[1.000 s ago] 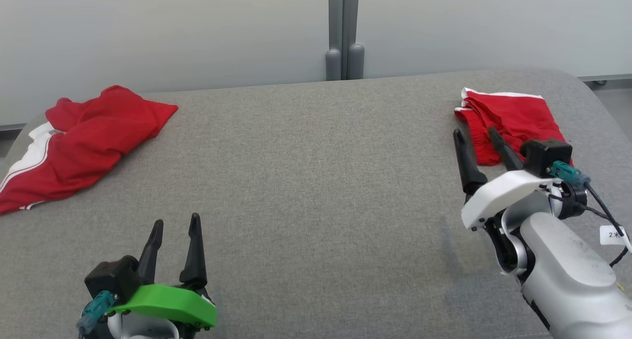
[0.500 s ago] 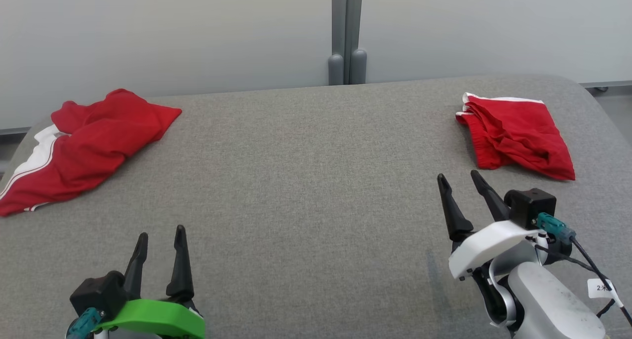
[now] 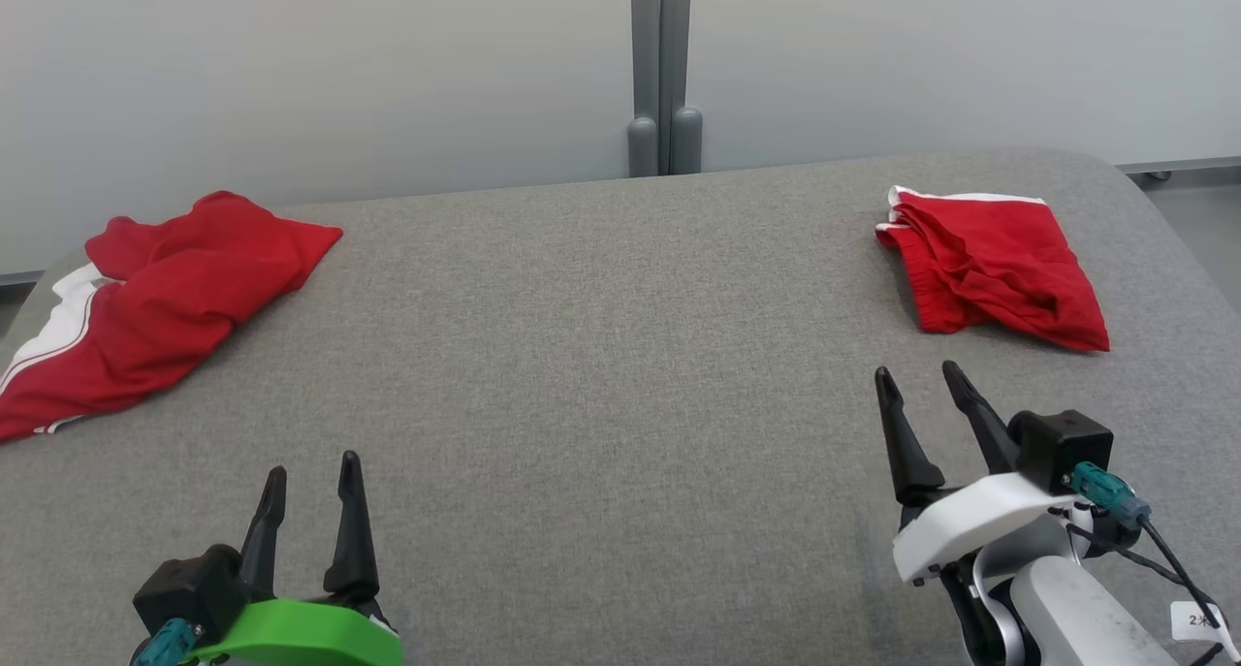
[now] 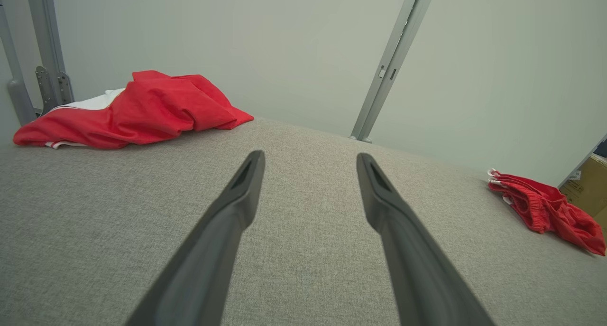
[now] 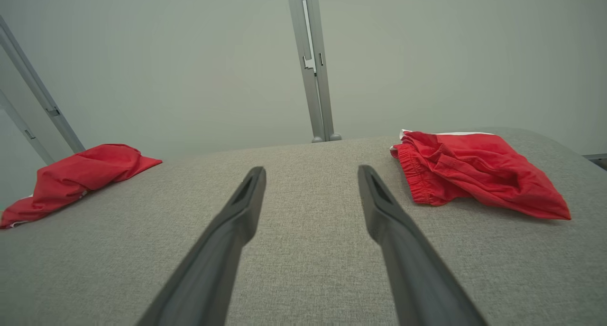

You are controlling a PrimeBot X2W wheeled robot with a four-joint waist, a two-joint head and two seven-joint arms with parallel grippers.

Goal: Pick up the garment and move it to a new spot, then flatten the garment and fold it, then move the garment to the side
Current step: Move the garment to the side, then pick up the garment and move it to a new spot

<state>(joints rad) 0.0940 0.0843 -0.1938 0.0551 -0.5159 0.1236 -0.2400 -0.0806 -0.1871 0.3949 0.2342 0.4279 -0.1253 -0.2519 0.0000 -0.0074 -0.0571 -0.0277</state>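
The left gripper [image 3: 312,465] and the right gripper [image 3: 916,372] both stand wide open and empty, low over the near side of the grey counter [image 3: 601,356]. The folded red shorts [image 3: 989,269] lie just beyond the right gripper, not touching it. A crumpled red garment [image 3: 165,298] lies at the far left.

Head camera looks down from above over the grey desk [image 3: 620,356]. Both wrist cameras sit low near it, facing the wall [image 4: 284,55], sharing the loose garment [image 4: 142,107] and folded garment [image 4: 545,207].
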